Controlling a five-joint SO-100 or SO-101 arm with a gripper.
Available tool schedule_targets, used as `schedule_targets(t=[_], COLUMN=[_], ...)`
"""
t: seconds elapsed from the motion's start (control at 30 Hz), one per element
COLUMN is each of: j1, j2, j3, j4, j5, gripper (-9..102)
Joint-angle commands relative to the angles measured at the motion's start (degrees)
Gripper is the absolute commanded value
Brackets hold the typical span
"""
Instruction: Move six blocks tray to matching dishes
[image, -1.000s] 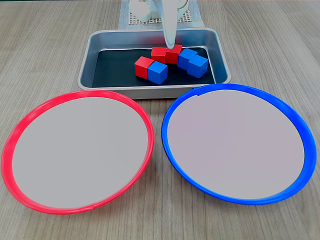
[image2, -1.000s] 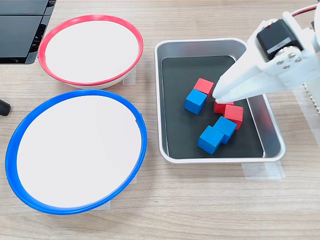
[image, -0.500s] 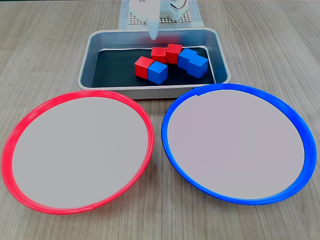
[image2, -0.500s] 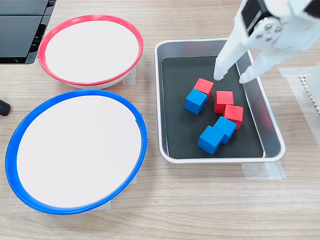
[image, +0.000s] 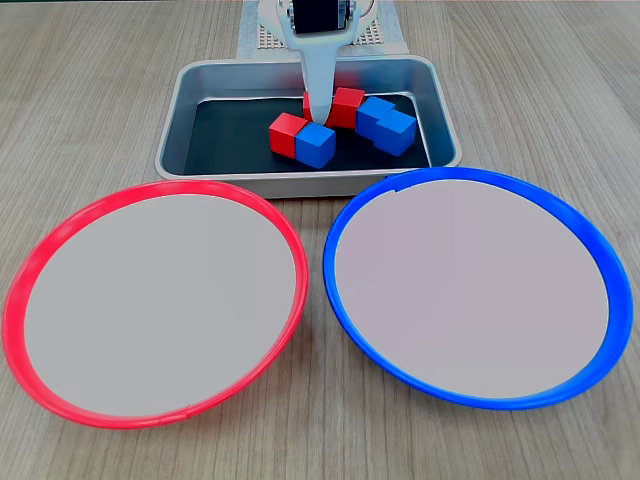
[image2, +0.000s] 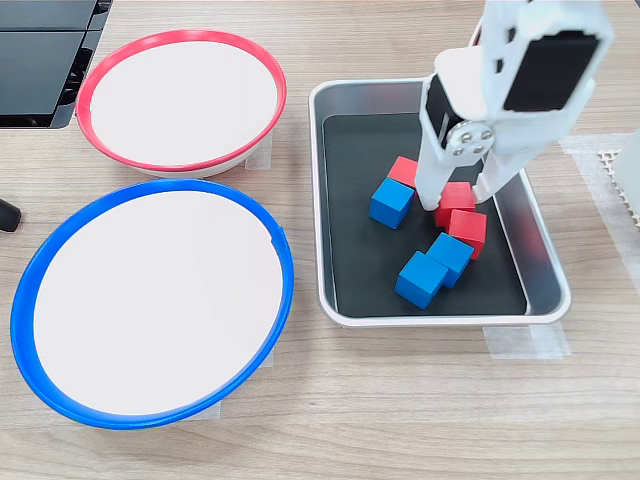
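gripper (image2: 456, 203): mine, down in the tray (image2: 510, 105), fingers apart, straddling a red block (image2: 459, 194); not closed on it.
blocks: all six in tray; 3 red, 3 blue (image2: 390, 203), clustered, several touching.
handling (est.): light, rigid, matte, sharp-edged; grip opposite flat faces, mid-height.
risk: neighbour red (image2: 468, 228) touching, may get nudged.
dishes: red-rim (image: 160, 300) & blue-rim (image: 470, 290) on worktop (image: 560, 110), no blocks in them.

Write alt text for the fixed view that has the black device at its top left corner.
A white robot claw reaches down into a metal tray, its fingers straddling a red block among six red and blue blocks. Left of the tray sit a red-rimmed dish and, nearer the camera, a blue-rimmed dish, both empty, on a wooden table.
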Motion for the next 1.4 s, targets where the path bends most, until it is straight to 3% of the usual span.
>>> schedule_targets(t=[0.0, 0.1, 0.27, 0.33, 0.43, 0.67, 0.77, 0.83, 0.93, 1.03, 1.1, 1.27, 1.37], j1=[-0.9, -0.3, 4.3, 7.6, 12.1, 14.7, 13.4, 12.8, 12.0, 11.9, 12.1, 15.1, 17.6], j2=[-0.9, -0.4, 0.8, -1.1, -8.0, -34.1, -42.0, -42.7, -41.0, -35.2, -28.4, -9.4, 0.4], j3=[-3.5, -6.2, -22.1, -31.4, -45.2, -63.0, -69.3, -69.7, -68.4, -63.6, -58.1, -38.2, -22.8], j4=[0.4, 5.9, 25.8, 27.2, 23.6, 5.2, 2.6, 2.1, 2.1, 3.6, 7.9, 20.7, 19.7], j5=[-1.6, -4.0, -8.4, -7.1, -1.8, 5.4, 6.1, 5.9, 5.4, 5.4, 5.2, -1.1, -1.8], gripper=[0, 0, 0, 0, 0, 0, 11, 20, 22, 18, 0, 0, 1])
